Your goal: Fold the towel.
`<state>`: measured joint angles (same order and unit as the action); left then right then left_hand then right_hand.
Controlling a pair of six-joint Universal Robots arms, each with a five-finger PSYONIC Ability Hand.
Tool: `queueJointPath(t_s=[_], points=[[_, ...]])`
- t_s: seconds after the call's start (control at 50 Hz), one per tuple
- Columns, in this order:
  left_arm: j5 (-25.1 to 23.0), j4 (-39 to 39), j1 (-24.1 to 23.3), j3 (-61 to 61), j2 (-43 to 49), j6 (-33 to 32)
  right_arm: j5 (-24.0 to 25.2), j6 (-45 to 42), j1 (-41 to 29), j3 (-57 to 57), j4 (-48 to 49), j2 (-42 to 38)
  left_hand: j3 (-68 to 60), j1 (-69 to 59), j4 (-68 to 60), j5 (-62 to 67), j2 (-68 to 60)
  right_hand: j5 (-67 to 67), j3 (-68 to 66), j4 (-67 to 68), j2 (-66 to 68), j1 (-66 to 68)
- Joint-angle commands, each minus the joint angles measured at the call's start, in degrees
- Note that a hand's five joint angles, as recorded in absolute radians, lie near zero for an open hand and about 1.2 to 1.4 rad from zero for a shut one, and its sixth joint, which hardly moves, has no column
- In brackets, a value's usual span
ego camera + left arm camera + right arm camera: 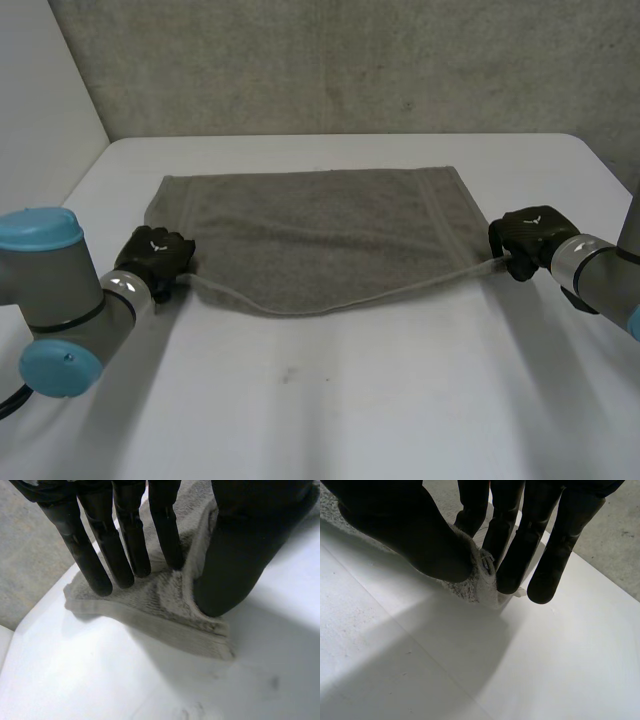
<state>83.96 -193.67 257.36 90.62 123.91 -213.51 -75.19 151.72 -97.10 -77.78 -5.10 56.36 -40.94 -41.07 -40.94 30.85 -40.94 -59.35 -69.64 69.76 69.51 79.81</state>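
White table (350,400) under towel (320,235), wall (350,60) behind

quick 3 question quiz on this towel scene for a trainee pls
1. True or false: the grey towel lies on the white table.
2. Which part of the towel does the right robot hand pinch? A) a near corner B) the middle C) the far edge
3. Fill in: the left robot hand pinches the towel between its fingers and its ____.
Key: 1 true; 2 A; 3 thumb.
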Motion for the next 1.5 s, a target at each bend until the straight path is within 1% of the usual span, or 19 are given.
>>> queueJointPath(t_s=[0.02, 0.04, 0.06, 0.24, 0.36, 0.44, 0.54, 0.64, 0.76, 0.9, 0.98, 1.06, 1.08, 1.1, 1.14, 1.16, 1.2, 1.36, 1.5], points=[[-0.3, 0.1, 0.0, 1.8, -0.6, 0.0, -0.1, 0.0, 0.1, -0.2, 0.0, 0.2, -24.8, -24.7, -24.8, 24.9, -24.8, -10.6, -10.4, 10.2, 10.5, 0.2], [-0.3, 0.1, 0.0, 2.3, -1.1, 0.0, 0.0, 0.0, 0.2, -0.3, 0.0, 0.3, -37.1, -37.0, -37.1, 37.2, -37.1, -10.6, -10.4, 10.2, 10.5, 0.2], [-0.3, 0.1, 0.0, 2.7, -1.8, 0.0, 0.1, -0.1, 0.2, -0.3, -0.2, 0.7, -39.0, -38.9, -39.0, 39.1, -39.0, -10.6, -10.4, 10.2, 10.5, 0.2], [-0.3, 0.4, 2.2, 6.1, -9.9, -0.4, 0.1, -2.9, 0.5, -2.5, -3.4, 5.5, -39.1, -38.9, -39.1, 39.2, -39.1, -10.6, -10.4, 10.2, 10.5, 0.2], [-0.5, 5.7, 3.3, 10.3, -18.5, -1.9, 0.1, -12.0, 4.3, -6.4, -11.2, 11.8, -39.1, -38.9, -39.1, 39.2, -39.1, -10.6, -10.4, 10.2, 10.5, 0.2], [-0.5, 11.8, 3.8, 12.0, -23.4, -5.3, 0.0, -16.5, 6.1, -8.4, -15.3, 15.4, -39.1, -38.9, -39.1, 39.2, -39.1, -10.6, -10.4, 10.2, 10.5, 0.2], [-1.7, 23.4, 7.4, 16.7, -33.8, -15.7, 0.3, -25.2, 9.9, -12.8, -24.7, 25.1, -39.1, -38.9, -39.1, 39.2, -39.1, -10.6, -10.4, 10.2, 10.5, 0.2], [-6.1, 25.6, 9.3, 19.2, -39.3, -19.8, 1.4, -29.6, 12.2, -13.5, -27.6, 29.4, -39.1, -38.9, -39.1, 39.2, -39.1, -10.6, -10.4, 10.2, 10.5, 0.2], [-12.1, 21.3, 9.6, 17.6, -37.4, -19.5, 4.1, -27.3, 12.1, -10.5, -24.6, 28.1, -39.1, -38.9, -39.1, 39.2, -39.1, -10.6, -10.4, 10.2, 10.5, 0.2], [-12.0, 13.5, 6.1, 10.0, -24.9, -17.4, 4.2, -20.0, 8.8, -3.6, -18.3, 17.3, -39.1, -38.9, -39.1, 39.2, -39.1, -10.6, -10.4, 10.2, 10.5, 0.2], [-11.2, 13.6, 5.7, 3.5, -16.3, -14.5, 4.1, -15.5, 5.4, -0.3, -17.3, 11.7, -39.1, -38.9, -39.1, 39.2, -39.1, -10.6, -10.4, 10.2, 10.5, 0.2], [-9.7, 13.9, 5.7, 1.3, -12.9, -13.7, 4.6, -12.2, 4.6, 0.1, -16.9, 9.7, -39.1, -38.9, -39.1, 39.2, -39.1, -10.6, -10.4, 10.2, 10.5, 0.2], [-9.2, 14.0, 5.6, 1.1, -12.3, -13.5, 5.0, -9.9, 4.4, -0.5, -16.6, 9.6, -39.1, -38.9, -39.1, 39.2, -39.1, -3.9, -3.6, 3.5, 3.7, -6.6], [-9.2, 14.0, 5.6, 1.1, -12.3, -13.5, 5.0, -9.9, 4.4, -0.5, -16.6, 9.6, -39.1, -38.9, -39.1, 39.2, -39.1, -3.8, -3.5, 3.4, 3.7, -6.6], [-9.0, 14.0, 5.6, 1.2, -12.2, -13.2, 7.0, -5.3, 4.3, -2.5, -15.6, 9.8, -39.1, -38.9, -39.1, 39.2, -39.1, 16.8, 17.0, -17.2, -16.9, -27.2], [-9.0, 14.0, 5.6, 1.2, -12.2, -13.2, 7.0, -5.3, 4.3, -2.5, -15.6, 9.8, -39.1, -38.9, -39.1, 39.2, -39.1, 16.9, 17.2, -17.3, -17.0, -27.3], [-9.0, 14.0, 5.4, 1.2, -12.3, -13.2, 9.4, -2.5, 4.5, -6.1, -14.7, 11.3, -39.1, -38.9, -39.1, 39.2, -39.1, 33.8, 34.1, -34.2, -34.0, -44.3], [-9.0, 13.9, 4.8, -0.5, -12.3, -11.6, 10.7, 1.9, 4.8, -14.3, -14.8, 19.8, -39.1, -38.9, -39.1, 39.2, -39.1, 48.3, 48.6, -48.7, -48.5, -58.8], [-9.0, 14.0, 4.7, -0.4, -12.2, -9.3, 10.6, 1.6, 5.0, -21.0, -15.0, 24.8, -39.1, -38.9, -39.1, 39.2, -39.1, 48.7, 49.0, -49.1, -48.8, -59.1]])
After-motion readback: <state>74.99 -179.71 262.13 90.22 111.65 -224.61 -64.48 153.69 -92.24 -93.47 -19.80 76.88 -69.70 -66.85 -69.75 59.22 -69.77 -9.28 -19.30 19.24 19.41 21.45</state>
